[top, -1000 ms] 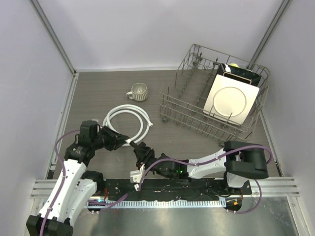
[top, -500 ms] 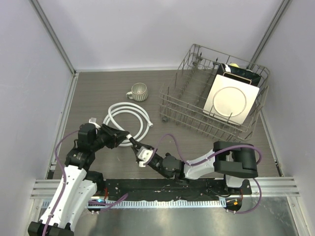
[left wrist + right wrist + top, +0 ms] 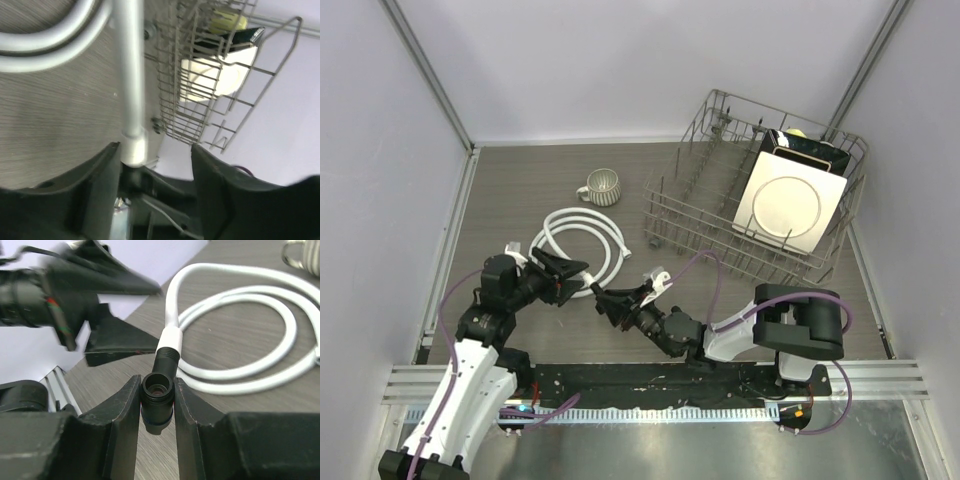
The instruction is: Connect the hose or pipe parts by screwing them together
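Observation:
The white hose (image 3: 578, 240) lies coiled on the table, and one end runs toward me. Its white end nut (image 3: 170, 336) sits on the threaded branch of the black T-shaped fitting (image 3: 157, 395). My right gripper (image 3: 157, 402) is shut on that fitting, well above the table. My left gripper (image 3: 586, 280) stands open around the hose end. In the left wrist view the nut (image 3: 134, 145) lies beside one finger (image 3: 97, 192) and the other finger is well apart from it.
A grey ribbed mug (image 3: 603, 186) stands beyond the coil. A wire dish rack (image 3: 665, 215) holding a square cream plate (image 3: 790, 205) fills the right rear. Grey walls close in on both sides. Purple cables loop near both arms.
My left gripper has opened and let go of the hose end nut. The right wrist has turned and shifted a little right, still gripping the fitting.

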